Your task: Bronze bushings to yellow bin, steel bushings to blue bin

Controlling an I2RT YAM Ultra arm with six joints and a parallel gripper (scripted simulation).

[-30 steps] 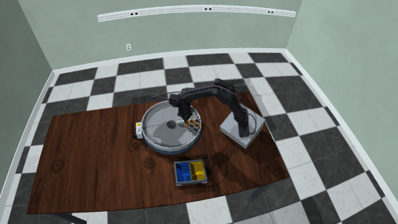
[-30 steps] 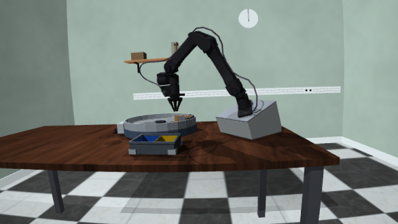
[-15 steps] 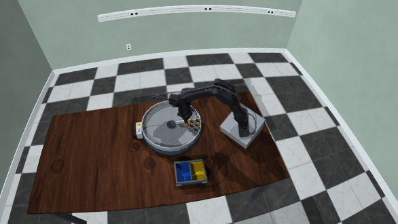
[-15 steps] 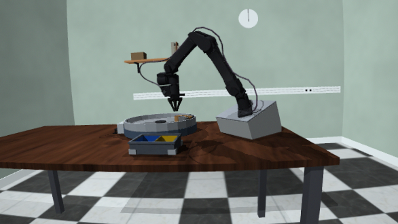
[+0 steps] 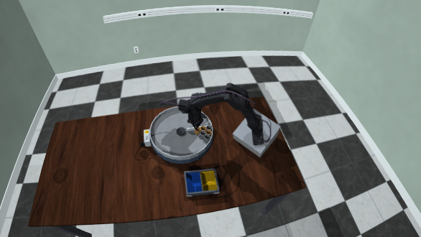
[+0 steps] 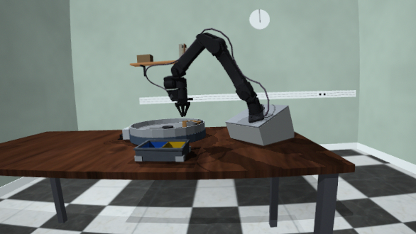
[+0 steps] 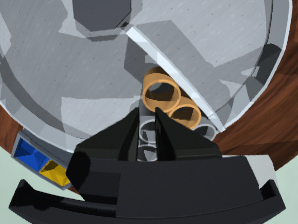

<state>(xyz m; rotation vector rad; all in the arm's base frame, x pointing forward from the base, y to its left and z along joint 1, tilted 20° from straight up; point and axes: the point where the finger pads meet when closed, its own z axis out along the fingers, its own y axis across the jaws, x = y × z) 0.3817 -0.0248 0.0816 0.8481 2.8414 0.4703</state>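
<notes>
The grey turntable point(image 5: 181, 136) holds a cluster of bushings near its right rim. Bronze bushings point(image 5: 205, 127) lie at the back of the cluster and steel bushings point(image 5: 205, 134) at the front. In the wrist view two bronze rings point(image 7: 161, 95) point(image 7: 186, 116) lie just past my fingertips, and a steel one point(image 7: 149, 140) shows between the fingers below. My gripper point(image 5: 197, 126) point(image 6: 183, 114) point(image 7: 147, 113) hangs a little above the cluster, pointing down. Its fingers are nearly together and hold nothing. The tray holds the blue bin point(image 5: 193, 181) and the yellow bin point(image 5: 209, 180).
A dark hub point(image 5: 180, 131) sits at the turntable's middle, with a raised rim around the disc. A small white box point(image 5: 146, 136) stands at its left edge. The arm's grey base point(image 5: 256, 136) is to the right. The bin tray point(image 6: 161, 149) lies in front of the turntable.
</notes>
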